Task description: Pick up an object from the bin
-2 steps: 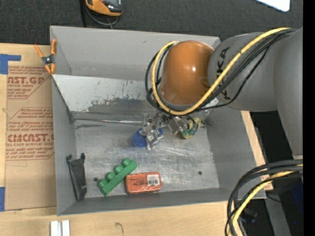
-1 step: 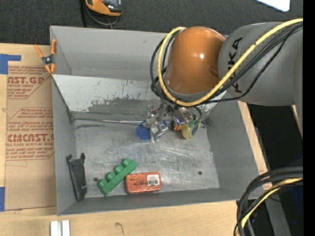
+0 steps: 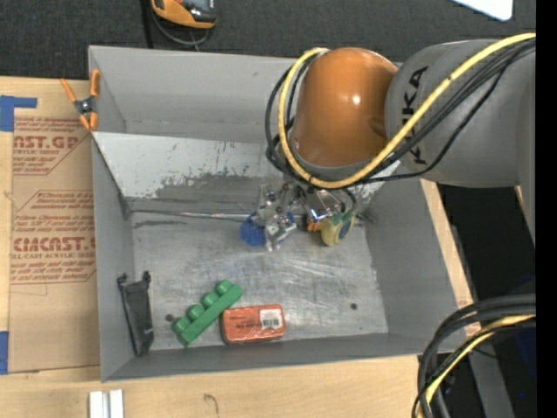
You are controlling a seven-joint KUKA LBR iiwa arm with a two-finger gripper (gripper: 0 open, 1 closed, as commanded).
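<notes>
Just beside the gripper [image 3: 280, 222] (view's left) lies a blue piece [image 3: 252, 234].

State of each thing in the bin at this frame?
gripper: down near the floor of the bin.
blue thing: right beside the gripper, hold unclear.
green block: lying flat.
orange packet: flat, beside the green block.
black piece: lying by the left wall.

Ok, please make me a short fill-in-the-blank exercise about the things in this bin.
The toothed block low in the view is ___.
The flat rectangular pack beside it is ___.
The small thing just left of the gripper is ___.
The long thin thing by the bin's left wall is ___.
Missing words: green, orange, blue, black.
</notes>
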